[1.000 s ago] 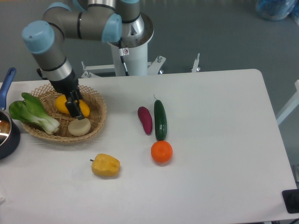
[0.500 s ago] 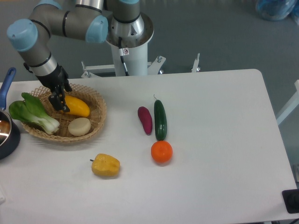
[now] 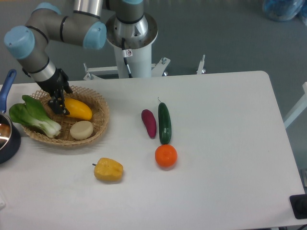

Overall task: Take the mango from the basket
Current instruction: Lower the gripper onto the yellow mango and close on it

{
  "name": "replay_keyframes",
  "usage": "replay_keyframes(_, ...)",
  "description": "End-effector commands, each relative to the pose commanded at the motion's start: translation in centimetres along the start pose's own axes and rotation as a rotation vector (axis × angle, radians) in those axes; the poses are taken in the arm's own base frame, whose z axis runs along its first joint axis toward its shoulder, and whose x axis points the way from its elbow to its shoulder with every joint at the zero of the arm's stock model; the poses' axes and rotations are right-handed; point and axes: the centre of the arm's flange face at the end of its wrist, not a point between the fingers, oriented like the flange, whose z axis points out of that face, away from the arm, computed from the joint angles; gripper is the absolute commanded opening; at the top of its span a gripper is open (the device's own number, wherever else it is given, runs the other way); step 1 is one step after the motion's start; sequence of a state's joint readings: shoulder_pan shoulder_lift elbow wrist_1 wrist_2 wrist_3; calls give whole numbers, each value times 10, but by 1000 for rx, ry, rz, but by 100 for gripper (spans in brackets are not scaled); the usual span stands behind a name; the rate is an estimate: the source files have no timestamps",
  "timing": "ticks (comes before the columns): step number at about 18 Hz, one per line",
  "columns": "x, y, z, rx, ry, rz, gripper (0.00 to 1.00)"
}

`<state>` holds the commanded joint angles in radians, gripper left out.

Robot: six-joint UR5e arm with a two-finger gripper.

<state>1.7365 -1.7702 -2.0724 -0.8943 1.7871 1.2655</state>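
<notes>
The mango, smooth and yellow-orange, lies in the back half of the round wicker basket at the table's left. My gripper reaches down into the basket at the mango's left end, touching or just short of it. Its dark fingers stand apart, with a gap showing between them. The mango rests on the basket floor.
Bok choy and a pale round item share the basket. A pot with a blue handle sits at the left edge. On the table lie a yellow pepper, an orange, a cucumber and a purple sweet potato.
The gripper moved from over the mango's middle to its left end, then crept slightly further left. The mango has stayed in place in the basket.
</notes>
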Motion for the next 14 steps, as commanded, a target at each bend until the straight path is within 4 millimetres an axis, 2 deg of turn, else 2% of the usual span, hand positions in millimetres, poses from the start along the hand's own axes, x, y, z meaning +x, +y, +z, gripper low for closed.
replay_keyframes(11, 3, -12, 21, -19, 37, 2, 99)
replay_keyframes(12, 3, -12, 22, -21, 38, 1, 85)
replay_keyframes(14, 3, -11, 24, -40, 36, 2, 63)
